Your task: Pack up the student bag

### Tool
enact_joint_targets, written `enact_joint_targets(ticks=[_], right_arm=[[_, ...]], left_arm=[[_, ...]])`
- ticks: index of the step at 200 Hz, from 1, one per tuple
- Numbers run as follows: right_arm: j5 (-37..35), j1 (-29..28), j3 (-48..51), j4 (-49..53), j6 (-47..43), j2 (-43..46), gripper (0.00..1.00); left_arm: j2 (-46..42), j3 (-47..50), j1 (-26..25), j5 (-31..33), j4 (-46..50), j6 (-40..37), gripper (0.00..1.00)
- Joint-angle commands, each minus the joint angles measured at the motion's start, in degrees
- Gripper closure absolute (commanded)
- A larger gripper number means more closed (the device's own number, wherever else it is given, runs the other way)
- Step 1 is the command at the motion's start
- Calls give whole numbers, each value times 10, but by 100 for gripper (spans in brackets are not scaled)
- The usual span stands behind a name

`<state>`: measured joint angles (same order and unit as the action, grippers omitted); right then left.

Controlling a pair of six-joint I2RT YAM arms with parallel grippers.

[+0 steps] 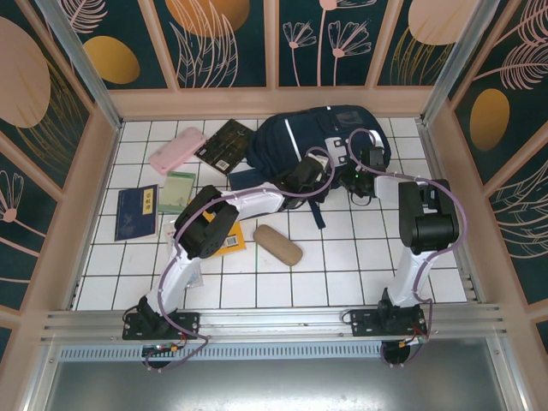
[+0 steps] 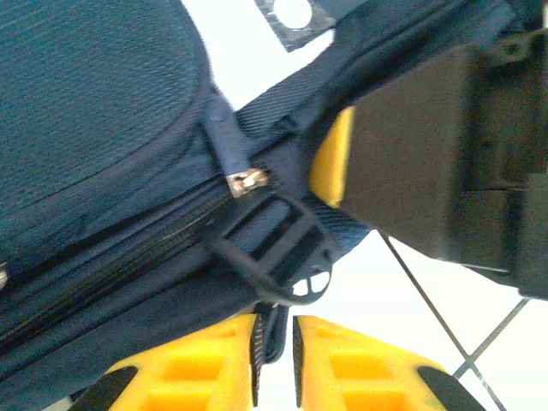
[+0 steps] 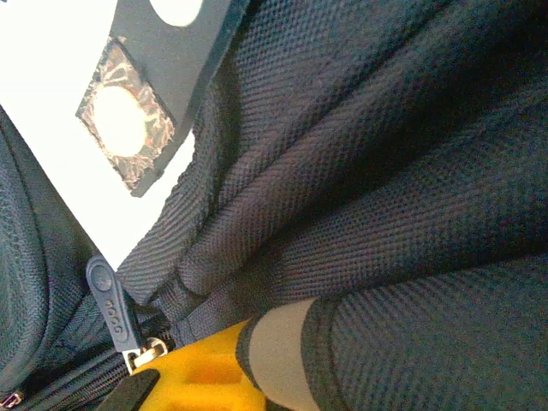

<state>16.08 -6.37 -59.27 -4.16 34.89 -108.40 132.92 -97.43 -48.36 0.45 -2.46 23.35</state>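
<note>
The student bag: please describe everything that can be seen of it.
The student bag is a navy backpack of woven fabric with thin white stripes, lying at the far side of the white tiled table. Its zip looks shut, a black buckle beside it. The left gripper is partly open near a strap; the right gripper touches the fabric.

Navy-blue cloth backpack: coarse woven fabric, matt, with a ribbed grain close up.
Small zip clasp: bright shiny metal on a moulded tab.
Black strap buckle: moulded plastic, smooth, dull sheen.
Left gripper: hard yellow plastic fingers, smooth, with matt black inner pads.
White tiled tabletop: smooth, slightly glossy tiles, grey joints.
Pink oblong pencil case: smooth, matt; material unclear.
Tan oval case: matt, soft-looking.
Black-covered book: paper cover, slight gloss.
Silver front rail: ribbed bare metal, satin finish.
</note>
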Motion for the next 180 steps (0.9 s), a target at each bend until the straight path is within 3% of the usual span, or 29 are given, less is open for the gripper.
enact_joint_targets(ticks=[1, 101, 150, 166, 180], right_arm=[[-12, -2, -10, 24, 0, -26, 86], [-4, -2, -15, 25, 0, -29, 85], [-2, -1, -16, 28, -1, -23, 85], [-2, -2, -16, 28, -1, -23, 84], [-2, -2, -15, 29, 1, -22, 85]], left_arm=[[37, -34, 1, 3, 43, -48, 80], [88, -86, 1, 25, 99, -59, 81], [108, -100, 1, 76, 137, -67, 79], [108, -98, 1, 77, 141, -70, 82], [106, -95, 2, 70, 140, -69, 92]])
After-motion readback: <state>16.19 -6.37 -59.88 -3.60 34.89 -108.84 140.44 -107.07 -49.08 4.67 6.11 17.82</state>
